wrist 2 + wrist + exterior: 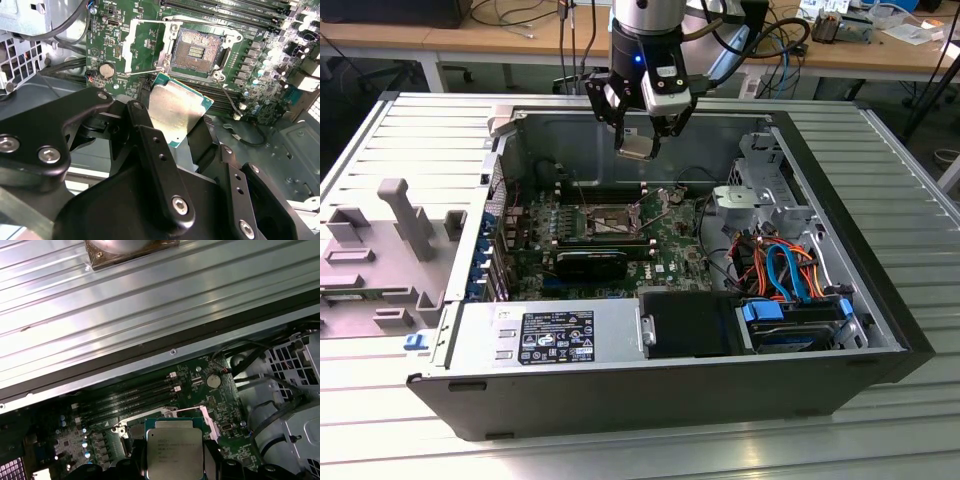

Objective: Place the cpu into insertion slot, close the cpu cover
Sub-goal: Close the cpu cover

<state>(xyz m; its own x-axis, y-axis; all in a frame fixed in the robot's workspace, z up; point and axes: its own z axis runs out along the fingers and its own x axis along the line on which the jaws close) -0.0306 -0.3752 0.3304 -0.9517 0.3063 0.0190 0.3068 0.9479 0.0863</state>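
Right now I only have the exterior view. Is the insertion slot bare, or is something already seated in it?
Observer: Bare. In the second wrist view the insertion slot shows its contact field, nothing seated.
Operator: Anything folded over it?
Observer: No. The cpu cover lies flipped open beside the slot.
Operator: Grip?
Observer: The fingers clamp the cpu by opposite edges, above the board, not yet in the slot.

Bright, even light streaks glare across the ribbed table (150, 315) and the cpu (175, 107); the case (620, 400) interior lies shadowed.
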